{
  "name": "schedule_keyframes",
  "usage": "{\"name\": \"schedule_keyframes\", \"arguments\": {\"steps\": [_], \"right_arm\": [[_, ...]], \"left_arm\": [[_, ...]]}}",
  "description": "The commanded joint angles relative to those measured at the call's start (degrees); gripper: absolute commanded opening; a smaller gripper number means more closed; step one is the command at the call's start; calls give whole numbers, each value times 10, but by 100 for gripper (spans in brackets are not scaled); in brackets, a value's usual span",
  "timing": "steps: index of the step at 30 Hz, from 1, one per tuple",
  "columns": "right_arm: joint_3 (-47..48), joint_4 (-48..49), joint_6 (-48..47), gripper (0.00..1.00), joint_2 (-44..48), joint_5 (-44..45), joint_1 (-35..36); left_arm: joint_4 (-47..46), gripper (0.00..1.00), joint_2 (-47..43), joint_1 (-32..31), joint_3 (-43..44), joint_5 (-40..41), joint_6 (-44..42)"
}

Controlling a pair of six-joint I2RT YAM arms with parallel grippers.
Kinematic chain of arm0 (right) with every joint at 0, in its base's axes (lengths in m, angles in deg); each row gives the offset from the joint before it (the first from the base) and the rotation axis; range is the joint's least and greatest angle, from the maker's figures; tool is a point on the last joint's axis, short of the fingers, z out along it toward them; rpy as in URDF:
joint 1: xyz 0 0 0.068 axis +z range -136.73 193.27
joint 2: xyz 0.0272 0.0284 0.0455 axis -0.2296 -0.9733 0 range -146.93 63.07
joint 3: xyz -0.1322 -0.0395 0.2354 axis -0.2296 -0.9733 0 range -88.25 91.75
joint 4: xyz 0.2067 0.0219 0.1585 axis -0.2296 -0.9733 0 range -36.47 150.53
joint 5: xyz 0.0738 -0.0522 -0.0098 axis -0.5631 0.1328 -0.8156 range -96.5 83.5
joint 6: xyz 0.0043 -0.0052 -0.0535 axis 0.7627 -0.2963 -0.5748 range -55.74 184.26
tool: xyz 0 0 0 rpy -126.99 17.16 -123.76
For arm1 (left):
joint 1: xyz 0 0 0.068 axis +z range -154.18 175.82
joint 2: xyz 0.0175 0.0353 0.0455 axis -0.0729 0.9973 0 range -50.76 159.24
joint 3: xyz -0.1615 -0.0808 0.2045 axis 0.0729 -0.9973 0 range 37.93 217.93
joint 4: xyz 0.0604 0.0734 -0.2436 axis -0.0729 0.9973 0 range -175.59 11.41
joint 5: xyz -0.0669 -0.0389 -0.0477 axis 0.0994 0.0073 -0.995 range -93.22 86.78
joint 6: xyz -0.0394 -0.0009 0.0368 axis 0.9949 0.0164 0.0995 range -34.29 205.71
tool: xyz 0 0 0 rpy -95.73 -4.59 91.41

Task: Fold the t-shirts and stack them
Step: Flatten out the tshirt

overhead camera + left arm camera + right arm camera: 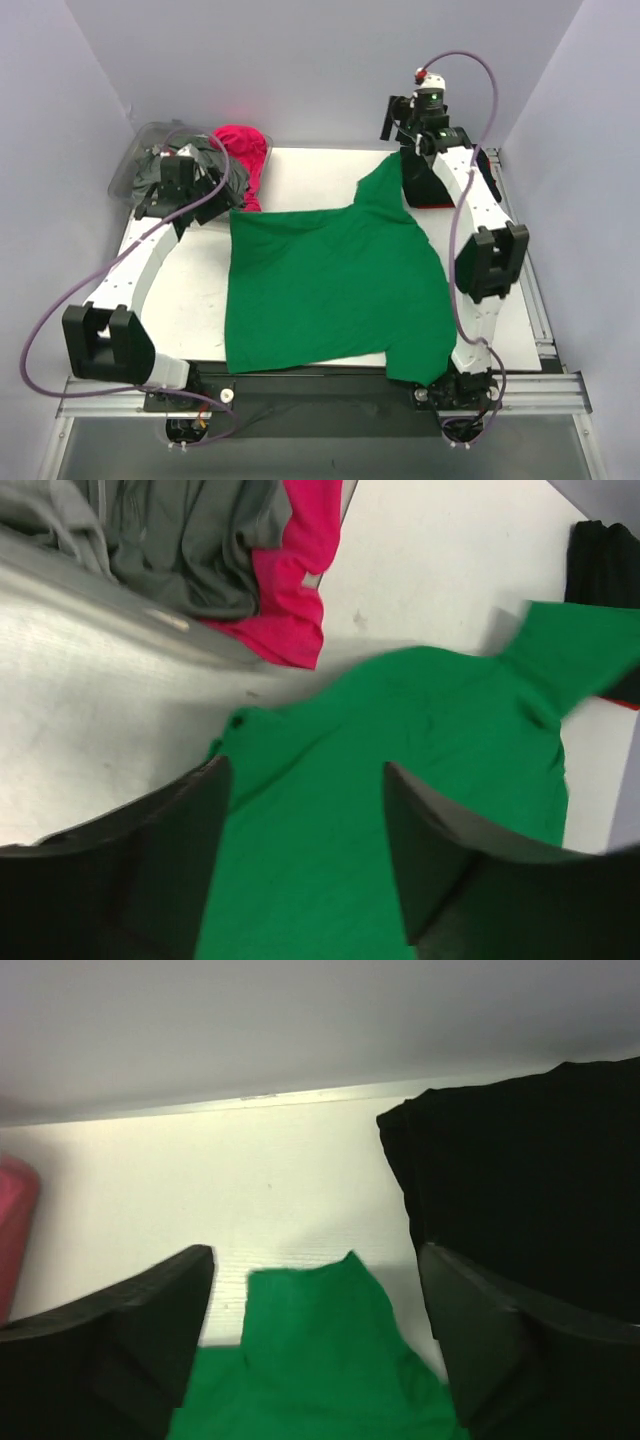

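The left gripper [305,855] hangs with its fingers spread wide and nothing between them, over the far-left corner of the green t-shirt [330,290]. The right gripper [315,1345] is spread even wider and empty, poised above the tip of that shirt's far-right sleeve. The green t-shirt lies opened out flat across the middle of the table [185,290], mostly smooth. One sleeve points toward the far-right corner, and the shirt's near-right end reaches the table's front edge by the right arm's base. No fold has been made in it yet. Just beside the sleeve tip, at the far right, sits the black t-shirt [530,1160] as a compact dark block. It looks already folded, so I judge it to be the start of the stack. The grey t-shirt [180,530] is bunched inside the clear plastic bin [120,605] at the far-left corner. The magenta t-shirt [243,152] spills over the bin's rim onto the table, close to the green shirt's far-left corner. By that reading one shirt of four is done, the green one is laid out ready for its first fold, and two are waiting unfolded. The table is a plain white board with a few faint marks and bare patches to the left and along the far edge. It is enclosed by pale lavender walls [300,60] on three sides, and a metal rail [560,392] runs along the near edge, where the arms are mounted.
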Motion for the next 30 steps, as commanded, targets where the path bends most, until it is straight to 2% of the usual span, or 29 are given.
{"name": "schedule_keyframes", "arguments": {"steps": [1,2,5,8,12,14,17,22,30], "right_arm": [[84,-27,15,100,-31,34,-4],[70,-33,13,100,-28,34,-2],[-12,-33,7,100,10,27,4],[-87,-34,1,100,63,25,20],[-232,-38,10,100,128,5,42],[-270,-49,34,100,153,-36,46],[-334,-66,66,100,177,-79,46],[-430,-74,103,100,203,-105,44],[-475,-87,107,100,173,-135,41]], "left_arm": [[-21,76,13,2,85,21,-56],[-13,85,10,-3,91,26,-61],[15,91,-26,-9,76,52,-69],[57,92,-72,-16,18,80,-53],[90,92,-136,-53,-75,95,-12],[93,92,-145,-72,-125,97,18],[100,92,-136,-105,-163,91,48],[70,93,-85,-125,-197,65,70],[-49,96,-27,-114,-278,-8,111]]}}
